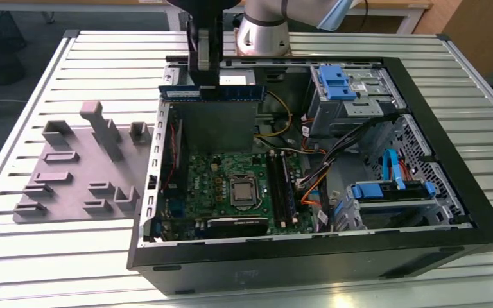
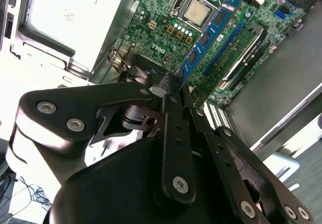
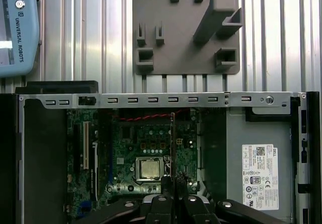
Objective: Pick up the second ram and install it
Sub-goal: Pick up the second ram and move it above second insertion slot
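High above the motherboard [image 1: 216, 172], the gripper [image 1: 205, 83] is pinching the second ram [image 1: 239, 92] mid-length, holding it crosswise to the memory slots [image 1: 279, 187] toward the exterior view's right.

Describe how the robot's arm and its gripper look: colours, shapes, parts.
The arm has a rounded silver-grey joint and a light blue cap. The gripper is black, built of flat linked bars with silver screws, narrowing toward the tip.

Bright, even light is filling the scene.
Glare is washing out the power supply [image 2: 70, 17] in the second wrist view; the slatted table [image 1: 49, 269] is gleaming.
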Available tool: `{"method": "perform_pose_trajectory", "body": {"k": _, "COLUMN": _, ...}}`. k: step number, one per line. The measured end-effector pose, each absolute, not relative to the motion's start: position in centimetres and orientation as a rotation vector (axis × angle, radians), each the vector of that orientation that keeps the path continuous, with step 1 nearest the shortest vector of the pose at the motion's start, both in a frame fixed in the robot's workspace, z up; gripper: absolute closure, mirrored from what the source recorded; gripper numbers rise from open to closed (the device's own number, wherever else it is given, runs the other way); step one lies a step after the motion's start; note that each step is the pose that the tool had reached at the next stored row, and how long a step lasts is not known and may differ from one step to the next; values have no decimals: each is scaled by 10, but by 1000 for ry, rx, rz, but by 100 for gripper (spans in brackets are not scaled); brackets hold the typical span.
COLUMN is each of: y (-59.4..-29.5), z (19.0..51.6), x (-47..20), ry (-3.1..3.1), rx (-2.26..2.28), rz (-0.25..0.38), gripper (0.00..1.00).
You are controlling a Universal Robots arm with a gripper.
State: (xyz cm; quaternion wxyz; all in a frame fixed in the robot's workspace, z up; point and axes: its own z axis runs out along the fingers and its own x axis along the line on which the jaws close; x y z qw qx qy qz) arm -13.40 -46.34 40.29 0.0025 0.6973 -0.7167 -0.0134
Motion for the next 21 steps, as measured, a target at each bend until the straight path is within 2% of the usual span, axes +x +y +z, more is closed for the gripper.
{"method": "perform_pose_trajectory", "body": {"k": 21, "y": -463, "z": 402, "x": -122, "ry": -2248, "rx": 2187, "rz": -42, "gripper": 86}}
